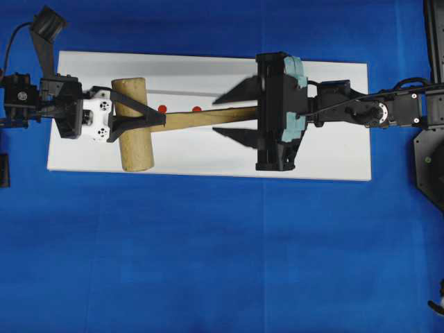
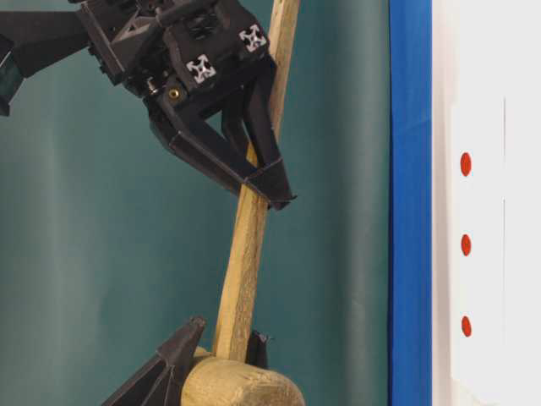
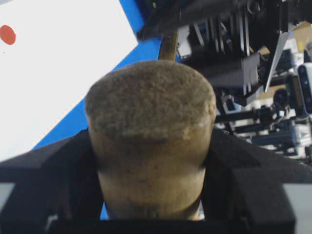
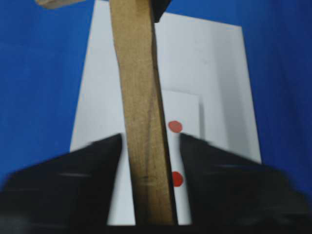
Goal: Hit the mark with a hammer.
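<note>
Blue desk (image 1: 208, 263) under white board (image 1: 333, 152) with red marks (image 1: 162, 108) — left claw (image 1: 139, 114) grasps hammer (image 1: 133, 125) by its head, the handle straddled by right claw (image 1: 232, 114), grip uncertain — likely a handover

White board (image 1: 333, 152) on blue table (image 1: 208, 263)

the hammer (image 1: 139, 121) is pale bare wood, its head's end face rough and fibrous, its flat handle smooth and matt, while the white board (image 1: 333, 152) with red dots looks smooth and matt, the blue table cover (image 1: 208, 263) cloth-like, and both grippers black matt plastic.
</note>
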`<state>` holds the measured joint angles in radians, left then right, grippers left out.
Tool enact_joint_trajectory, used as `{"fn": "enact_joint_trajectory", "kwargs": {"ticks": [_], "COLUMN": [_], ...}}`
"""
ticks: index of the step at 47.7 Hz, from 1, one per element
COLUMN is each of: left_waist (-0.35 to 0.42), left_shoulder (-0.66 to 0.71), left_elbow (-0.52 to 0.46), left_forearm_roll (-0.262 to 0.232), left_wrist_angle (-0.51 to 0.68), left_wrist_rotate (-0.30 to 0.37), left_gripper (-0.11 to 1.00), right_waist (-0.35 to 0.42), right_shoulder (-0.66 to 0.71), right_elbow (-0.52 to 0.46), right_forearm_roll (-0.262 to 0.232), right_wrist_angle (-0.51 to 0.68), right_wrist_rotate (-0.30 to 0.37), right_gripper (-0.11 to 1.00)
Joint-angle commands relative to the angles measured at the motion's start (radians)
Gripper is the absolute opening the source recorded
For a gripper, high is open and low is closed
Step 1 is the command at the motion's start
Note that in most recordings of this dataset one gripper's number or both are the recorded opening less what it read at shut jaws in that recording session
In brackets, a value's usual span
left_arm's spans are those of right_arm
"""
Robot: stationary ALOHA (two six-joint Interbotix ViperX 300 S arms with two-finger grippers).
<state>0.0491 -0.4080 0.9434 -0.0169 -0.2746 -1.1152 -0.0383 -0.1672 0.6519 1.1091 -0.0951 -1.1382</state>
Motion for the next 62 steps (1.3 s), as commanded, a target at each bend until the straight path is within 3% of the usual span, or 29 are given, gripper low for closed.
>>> {"fn": "enact_joint_trajectory", "kwargs": {"ticks": [1, 5, 28, 35, 38, 52, 62], "left_waist": [-0.002, -0.002, 0.017, 0.020, 0.020, 0.020, 0.020], "left_shoulder": [-0.020, -0.018, -0.021, -0.020, -0.018, -0.043, -0.133], "left_elbow": [-0.020, -0.020, -0.023, -0.026, -0.026, -0.008, 0.058], "left_forearm_roll": [0.002, 0.005, 0.003, 0.003, 0.005, 0.003, 0.003], "left_wrist_angle": [-0.006, -0.006, 0.006, 0.005, 0.006, 0.041, 0.098], "left_wrist_rotate": [0.006, 0.015, 0.012, 0.014, 0.014, 0.011, -0.002], "left_gripper": [0.44, 0.44, 0.45, 0.82, 0.91, 0.90, 0.90], "right_waist": [0.003, 0.003, 0.014, 0.012, 0.012, 0.014, 0.014], "right_shoulder": [-0.006, -0.008, -0.008, -0.008, -0.008, -0.012, -0.046], "right_elbow": [-0.020, -0.020, -0.018, -0.018, -0.018, -0.014, 0.017], "right_forearm_roll": [-0.015, -0.017, -0.017, -0.015, -0.015, -0.008, 0.008], "right_wrist_angle": [0.005, 0.006, 0.006, 0.008, 0.008, 0.008, 0.002], "right_wrist_rotate": [0.000, 0.000, 0.002, 0.008, 0.012, 0.018, 0.018], "right_gripper": [0.21, 0.08, 0.08, 0.08, 0.08, 0.08, 0.08]}}
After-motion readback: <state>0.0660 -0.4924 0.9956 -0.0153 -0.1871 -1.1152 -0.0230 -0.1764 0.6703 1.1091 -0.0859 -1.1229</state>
